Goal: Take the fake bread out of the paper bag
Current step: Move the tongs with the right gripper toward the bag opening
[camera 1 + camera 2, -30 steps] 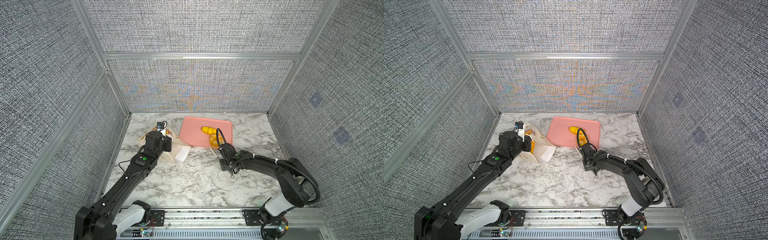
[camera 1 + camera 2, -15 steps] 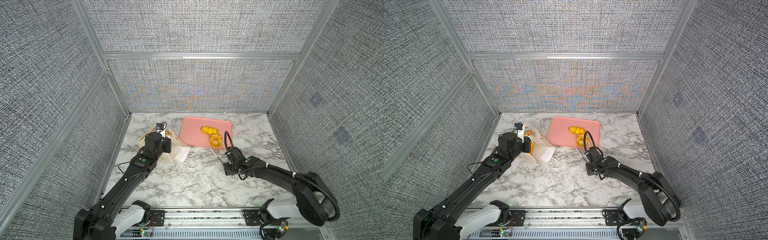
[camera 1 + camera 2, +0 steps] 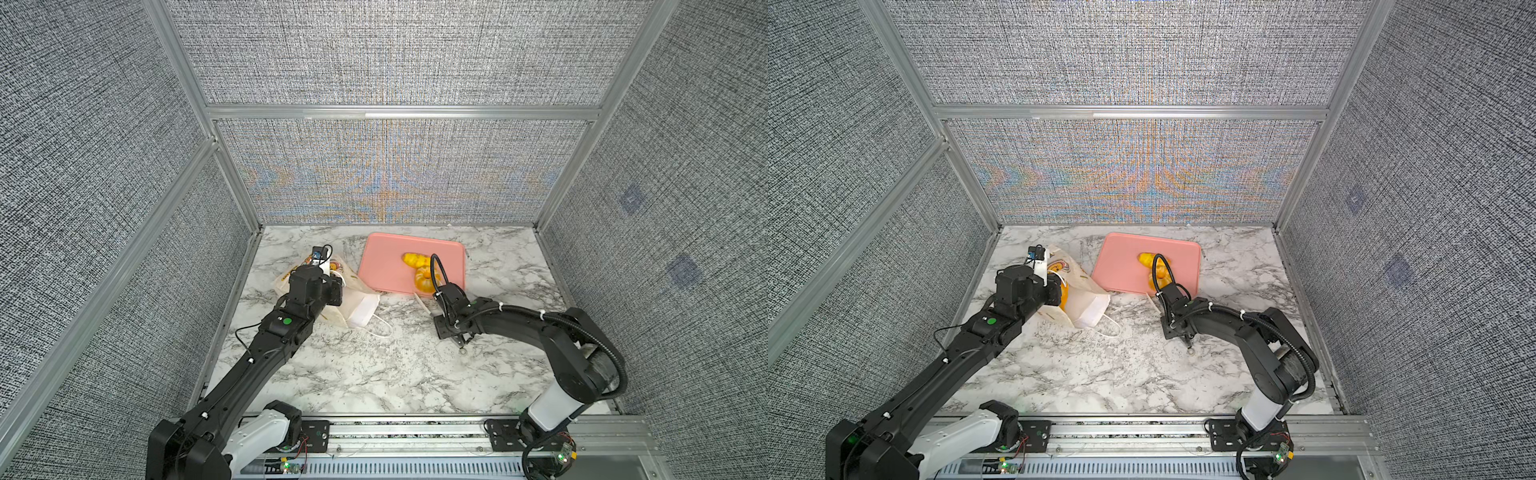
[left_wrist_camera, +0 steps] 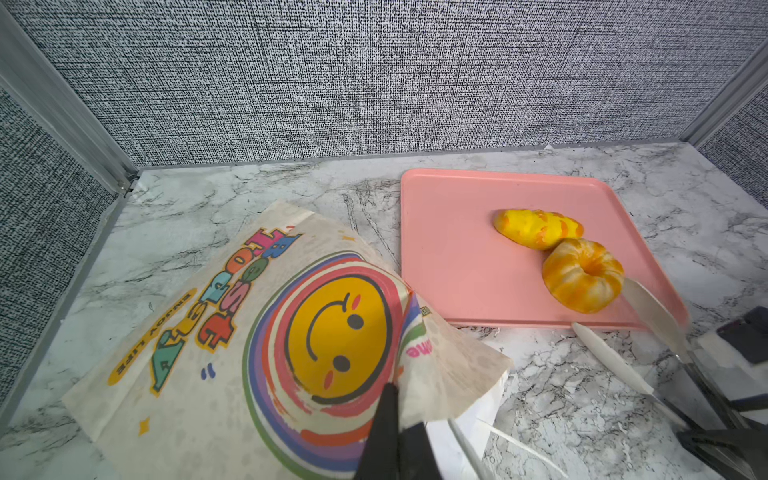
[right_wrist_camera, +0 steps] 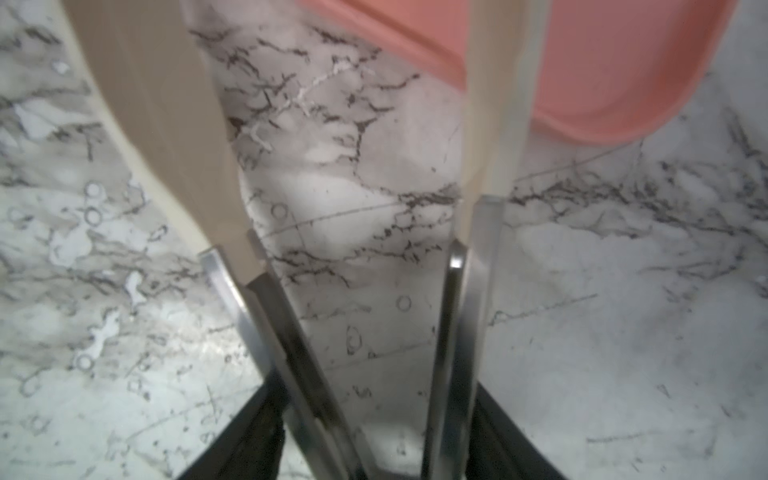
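Marble-patterned tabletop (image 3: 374,374) floors a booth closed by grey woven walls (image 3: 395,62) on the left, right and far sides. Its near half lies bare in both top views, leaving free room between the two arms. A flat pink tray (image 3: 386,266) sits at the far middle, close to the far wall. The paper bag (image 3: 357,301) lies on its side at the far left, just beside the tray's left edge. A white cord handle (image 3: 382,328) trails from it onto the marble.

The left arm (image 3: 266,353) stretches diagonally from the near left corner to the bag. The left gripper (image 4: 392,401) is clenched on a crumpled edge of the bag. The right arm (image 3: 519,320) bends at the elbow and reaches low leftward, with its wrist by the tray's near edge. The right gripper (image 4: 604,305) holds a pair of metal tongs, spread open. Their long cream-tipped arms (image 5: 145,104) stand apart with only marble and the tray's edge between them. One tip is just beside the ring cake (image 4: 582,276); whether it touches cannot be told.

The bag is white and creased, printed with a yellow smiley face inside rainbow rings and colourful lettering. Two pieces of fake bread (image 3: 415,261) rest touching on the tray's right half: an oblong yellow roll (image 4: 538,228) and, nearer, the glossy orange-gold ring cake. What the bag holds is hidden.
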